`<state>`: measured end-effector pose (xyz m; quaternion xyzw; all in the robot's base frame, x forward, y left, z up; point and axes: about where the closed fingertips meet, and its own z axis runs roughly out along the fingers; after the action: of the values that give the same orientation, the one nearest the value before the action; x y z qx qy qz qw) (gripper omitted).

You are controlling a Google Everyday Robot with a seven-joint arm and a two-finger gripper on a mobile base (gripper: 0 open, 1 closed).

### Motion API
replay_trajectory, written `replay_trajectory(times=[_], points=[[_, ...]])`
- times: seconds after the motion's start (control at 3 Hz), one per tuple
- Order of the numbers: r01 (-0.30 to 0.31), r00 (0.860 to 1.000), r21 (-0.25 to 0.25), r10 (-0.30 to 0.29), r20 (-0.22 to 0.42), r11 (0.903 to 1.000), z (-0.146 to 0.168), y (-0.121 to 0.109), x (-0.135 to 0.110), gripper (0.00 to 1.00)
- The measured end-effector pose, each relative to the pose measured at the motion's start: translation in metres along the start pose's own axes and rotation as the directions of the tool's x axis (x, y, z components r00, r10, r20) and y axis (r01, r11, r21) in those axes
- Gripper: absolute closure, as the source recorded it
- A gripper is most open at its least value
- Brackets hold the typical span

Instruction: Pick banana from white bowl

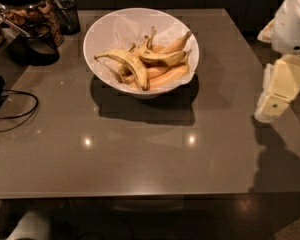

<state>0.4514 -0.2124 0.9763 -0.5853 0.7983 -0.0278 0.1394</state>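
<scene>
You have not started the pick in any way that shows. The banana [165,58] you want, the short, sharply curved one with dark blotches and a thin stem pointing up, lies in the white bowl [104,23]. It rests on top of the smoother orange-yellow bananas [167,76] and just beside the longer arched banana [129,64] that reaches toward the bowl's left wall. The bowl sits at the far middle of the grey table [140,154].

Your gripper [274,103] hangs off the right edge of the table, well apart from the bowl and lower than its rim in this view. It has hold of nothing. The claw is open.

By my judgement the whole job is left: bring the gripper across over the bowl, come down on the blotched banana without catching its neighbours, close, and lift it clear of the rim.
</scene>
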Motion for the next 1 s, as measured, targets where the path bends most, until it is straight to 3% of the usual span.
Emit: replay_trajectory(times=[0.33, 0.67, 1.0], points=[[-0.05, 0.998, -0.031, 0.048, -0.041, 0.9983, 0.003, -0.02, -0.017, 0.0], [-0.058, 0.997, -0.023, 0.057, -0.057, 0.998, 0.006, -0.042, -0.036, 0.0], [-0.019, 0.999, -0.032, 0.018, -0.035, 0.9993, 0.01, -0.052, -0.057, 0.0]])
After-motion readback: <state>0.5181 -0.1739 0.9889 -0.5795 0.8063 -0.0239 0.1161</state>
